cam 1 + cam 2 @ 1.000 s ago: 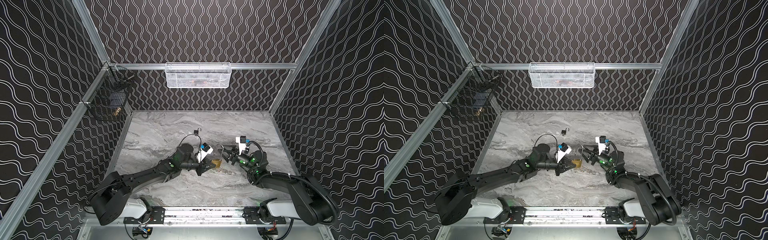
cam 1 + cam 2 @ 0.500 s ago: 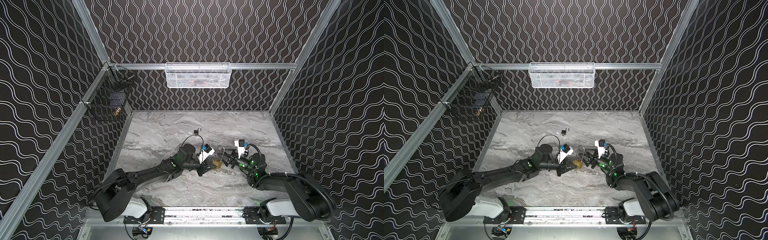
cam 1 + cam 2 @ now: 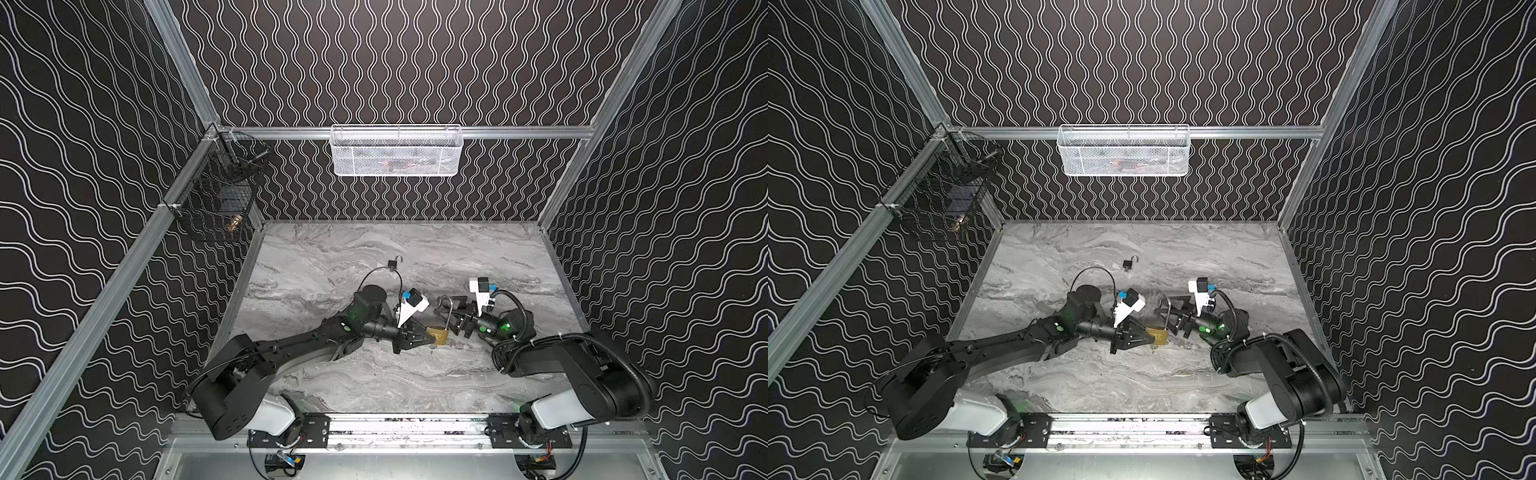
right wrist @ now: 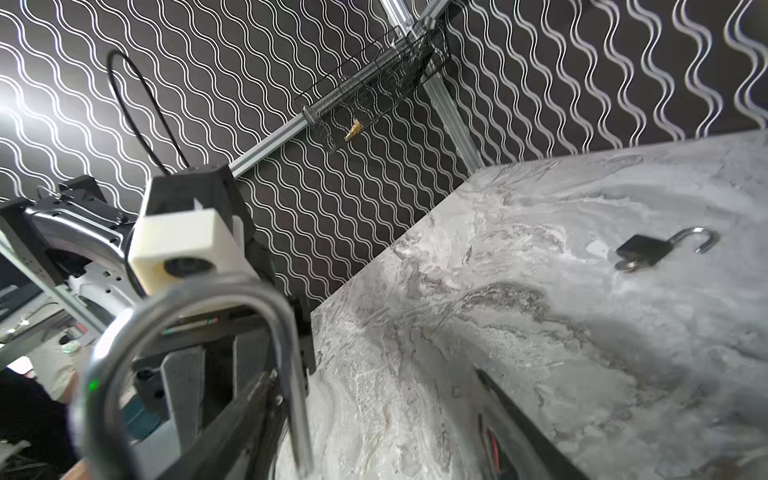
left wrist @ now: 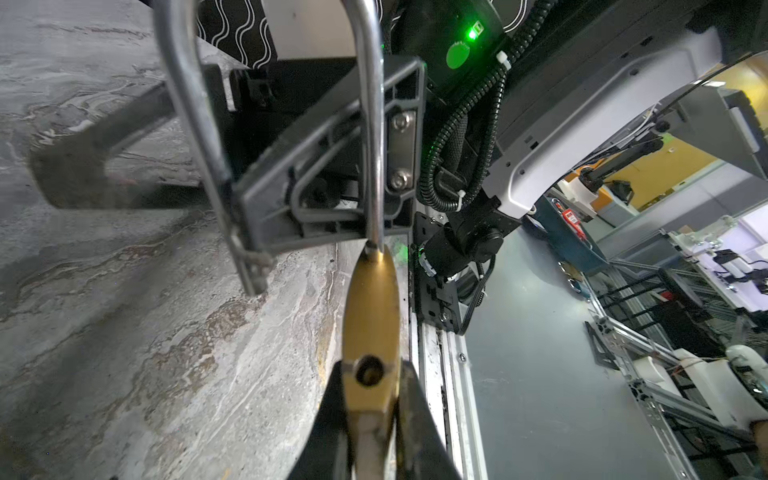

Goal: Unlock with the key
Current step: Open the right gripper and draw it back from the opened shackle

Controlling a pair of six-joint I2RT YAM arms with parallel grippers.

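Shows black wire basket holding brass item; left gripper pinching brass padlock, steel shackle toward far edge; right gripper wide.

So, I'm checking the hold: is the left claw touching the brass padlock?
Touching. In the left wrist view the left claw clamps the brass padlock, with a black finger pressed flat against each side of its body and no gap.
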